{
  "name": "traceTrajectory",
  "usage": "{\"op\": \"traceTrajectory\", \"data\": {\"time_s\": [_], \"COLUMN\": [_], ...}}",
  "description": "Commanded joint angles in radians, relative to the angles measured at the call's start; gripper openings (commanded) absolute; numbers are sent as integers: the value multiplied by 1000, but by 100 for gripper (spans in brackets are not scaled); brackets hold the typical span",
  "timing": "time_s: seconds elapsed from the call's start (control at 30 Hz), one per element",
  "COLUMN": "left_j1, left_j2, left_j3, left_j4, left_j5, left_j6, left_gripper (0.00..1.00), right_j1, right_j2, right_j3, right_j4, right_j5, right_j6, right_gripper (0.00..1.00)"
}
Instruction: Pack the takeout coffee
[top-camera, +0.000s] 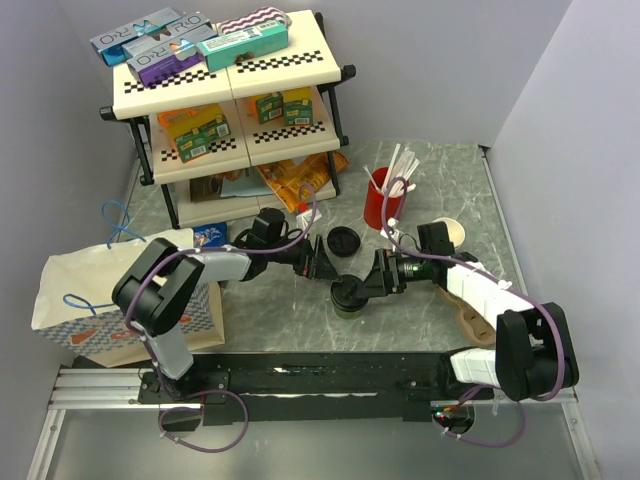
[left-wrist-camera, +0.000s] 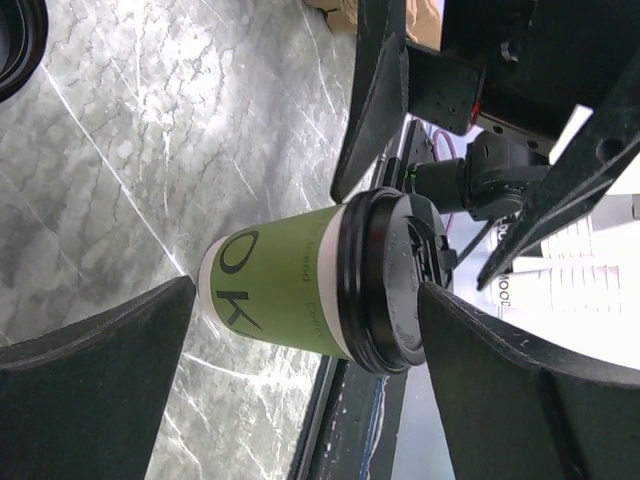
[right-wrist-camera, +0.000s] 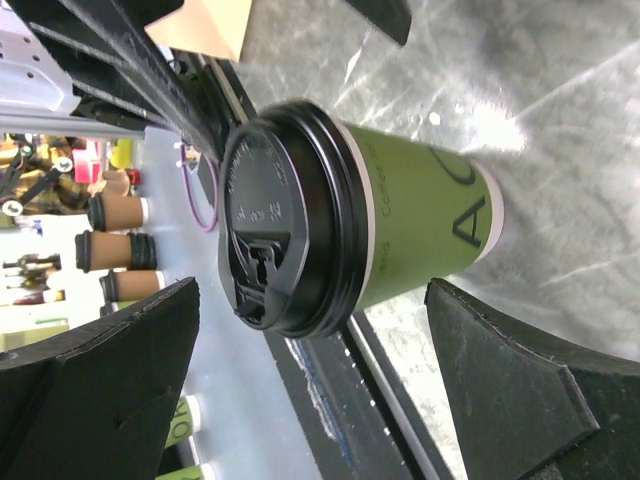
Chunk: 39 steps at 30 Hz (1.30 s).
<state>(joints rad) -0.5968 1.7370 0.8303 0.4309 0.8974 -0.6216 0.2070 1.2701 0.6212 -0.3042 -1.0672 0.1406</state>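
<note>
The takeout coffee (top-camera: 350, 297), a small green paper cup (left-wrist-camera: 285, 290) with a black lid (left-wrist-camera: 390, 285) pressed on, stands upright on the grey marble table (top-camera: 420, 320). My left gripper (top-camera: 324, 266) hovers just left of it and my right gripper (top-camera: 378, 276) just right of it. Each wrist view shows the cup (right-wrist-camera: 420, 225) and its lid (right-wrist-camera: 285, 215) just past the fingertips. The left gripper (left-wrist-camera: 330, 390) is open and touches nothing. My right gripper (right-wrist-camera: 320, 390) is open too, with a gap on both sides of the cup.
A loose black lid (top-camera: 343, 241) lies behind the cup. A red cup of white sticks (top-camera: 383, 200) and a second open cup (top-camera: 452, 232) stand at the back right. A paper bag (top-camera: 110, 295) sits at the left, a snack shelf (top-camera: 230, 100) behind, a brown cardboard piece (top-camera: 470, 322) on the right.
</note>
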Motion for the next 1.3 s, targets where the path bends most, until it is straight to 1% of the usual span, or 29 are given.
{"op": "traceTrajectory", "data": {"time_s": [0.0, 0.2, 0.37, 0.57, 0.7, 0.93, 1.07, 1.27], "left_j1": [0, 0, 0, 2, 2, 3, 3, 3], "left_j2": [35, 68, 104, 145, 170, 255, 306, 338], "left_j3": [33, 32, 36, -59, -99, -79, -62, -49], "left_j4": [58, 63, -13, 69, 92, 63, 25, 8], "left_j5": [29, 18, -29, -77, -115, -153, -175, -190], "left_j6": [-35, -50, -38, -167, -201, -222, -221, -219], "left_gripper": [99, 99, 99, 99, 98, 97, 95, 94], "right_j1": [5, 5, 5, 8, 12, 75, 98, 117], "right_j2": [5, 66, 103, 173, 238, 212, 183, 215], "right_j3": [-6, -15, -34, -46, -29, -35, -44, -34], "right_j4": [-18, -16, 7, 25, 5, 14, 20, 1], "right_j5": [-27, -10, 3, 35, 70, 125, 206, 282], "right_j6": [-18, -38, -45, -35, -44, -47, -24, -4], "right_gripper": [100, 98, 95, 89, 86, 84, 84, 81]}}
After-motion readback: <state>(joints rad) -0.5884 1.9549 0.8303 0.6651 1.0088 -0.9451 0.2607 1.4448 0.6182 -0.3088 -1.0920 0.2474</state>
